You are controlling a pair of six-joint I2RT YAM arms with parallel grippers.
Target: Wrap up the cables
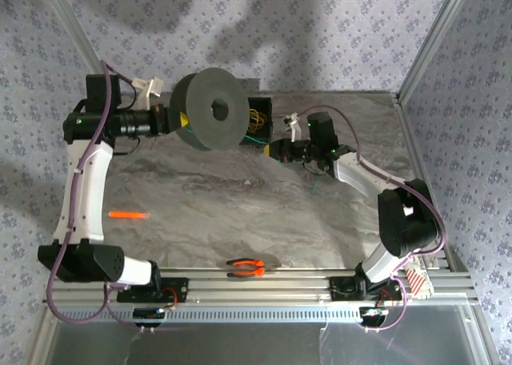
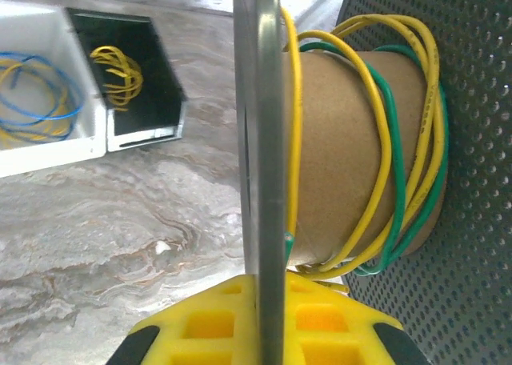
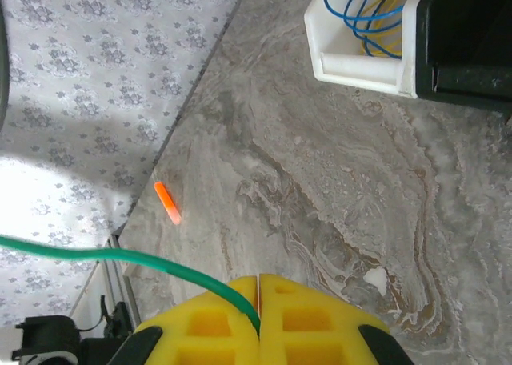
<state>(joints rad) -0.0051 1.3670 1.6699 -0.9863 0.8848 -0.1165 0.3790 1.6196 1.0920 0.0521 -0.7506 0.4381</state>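
A dark grey spool (image 1: 212, 109) is held up at the back of the table, with my left gripper (image 1: 168, 118) shut on the edge of its thin flange (image 2: 260, 141). Yellow and green cables (image 2: 396, 157) are looped round its cardboard core (image 2: 336, 141), next to the perforated black flange (image 2: 472, 221). In the left wrist view the left gripper (image 2: 262, 283) has its yellow pads pressed on both sides of the flange. My right gripper (image 1: 278, 149) is to the right of the spool, shut on a green cable (image 3: 120, 255) that runs out leftward from between its pads (image 3: 232, 301).
A white bin (image 3: 360, 65) holds blue and yellow cables, and the black bin (image 2: 160, 117) beside it holds a yellow coil. An orange marker (image 1: 128, 214) lies left of centre. Orange-handled pliers (image 1: 246, 266) rest near the front rail.
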